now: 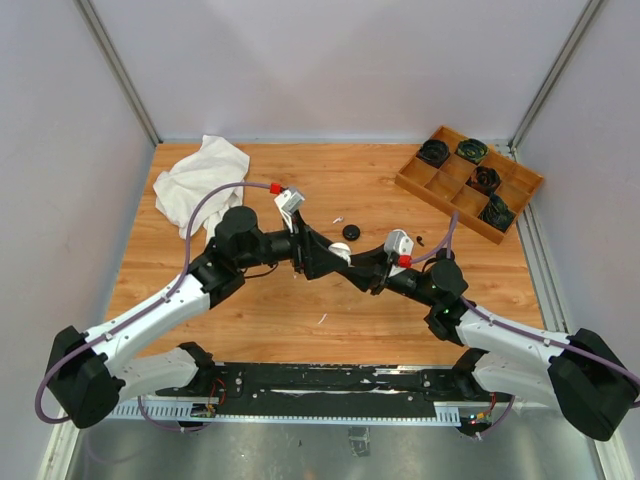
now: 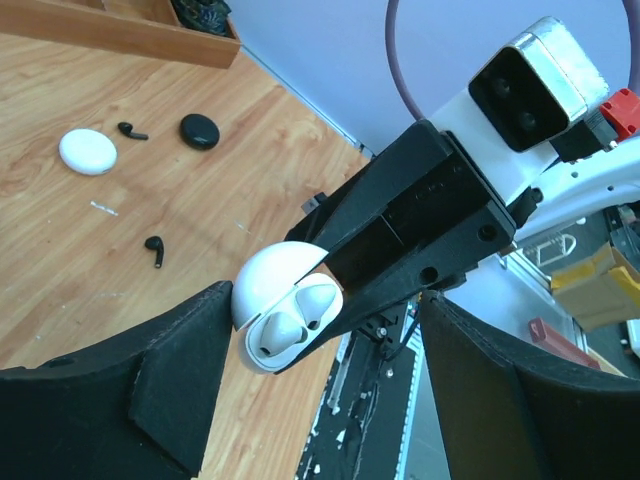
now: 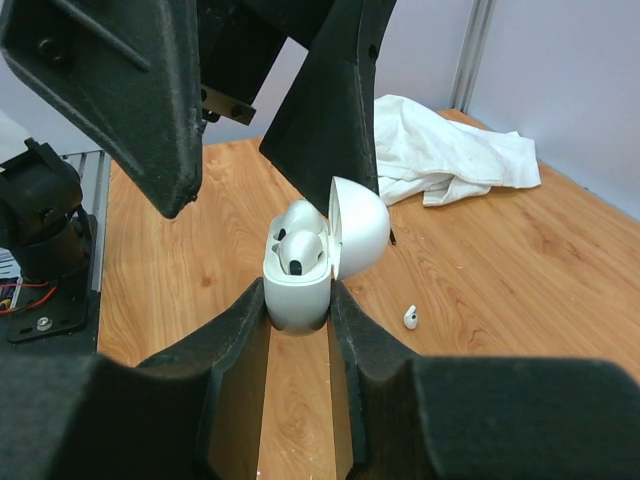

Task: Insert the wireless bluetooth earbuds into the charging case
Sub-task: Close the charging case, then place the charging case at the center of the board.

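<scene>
Case (image 3: 297,292) mouth toward left tool (image 3: 262,198)

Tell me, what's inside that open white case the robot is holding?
Two white earbuds sit in the open white case, heads showing. Their stems go down into the case and cannot be seen, and the right fingers cover the case's lower sides.

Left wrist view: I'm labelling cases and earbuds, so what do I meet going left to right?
closed white case → far black earbud → near black earbud → black case → open white case, held off the table
</scene>
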Motion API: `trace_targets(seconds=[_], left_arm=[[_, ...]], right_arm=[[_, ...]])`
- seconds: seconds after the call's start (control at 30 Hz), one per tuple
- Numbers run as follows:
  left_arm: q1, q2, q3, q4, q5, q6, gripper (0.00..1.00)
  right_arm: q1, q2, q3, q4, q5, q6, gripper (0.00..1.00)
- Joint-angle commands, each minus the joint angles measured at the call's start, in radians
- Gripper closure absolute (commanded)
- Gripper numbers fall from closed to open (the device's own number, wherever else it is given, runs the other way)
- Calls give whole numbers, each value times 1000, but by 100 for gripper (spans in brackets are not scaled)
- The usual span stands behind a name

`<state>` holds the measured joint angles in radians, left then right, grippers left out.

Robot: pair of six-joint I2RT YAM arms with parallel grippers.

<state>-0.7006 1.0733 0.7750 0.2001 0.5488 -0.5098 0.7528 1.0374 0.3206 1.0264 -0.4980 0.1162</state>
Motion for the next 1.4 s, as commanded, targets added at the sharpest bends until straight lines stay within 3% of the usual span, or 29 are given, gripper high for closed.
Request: trace_targets(seconds=[0.0, 0.27, 0.4, 0.6, 0.87, 1.17, 1.37], left_arm=[[12, -24, -16, 83, 96, -1, 23], [27, -60, -23, 94, 106, 11, 25], [40, -72, -20, 50, 47, 19, 26], [51, -110, 20, -169, -240, 78, 22], [59, -161, -32, -341, -611, 33, 16], [62, -241, -173, -368, -754, -55, 9], [64, -245, -216, -363, -779, -73, 8]], right_arm=[[14, -2, 34, 5, -14, 19, 98], [13, 4, 33, -44, -23, 24, 98], [13, -4, 47, -122, -25, 24, 98], [13, -35, 92, -358, 19, 43, 98], [6, -35, 192, -841, 96, 72, 99], [0, 56, 229, -1157, 87, 170, 98], [-17, 144, 225, -1167, 77, 193, 97]])
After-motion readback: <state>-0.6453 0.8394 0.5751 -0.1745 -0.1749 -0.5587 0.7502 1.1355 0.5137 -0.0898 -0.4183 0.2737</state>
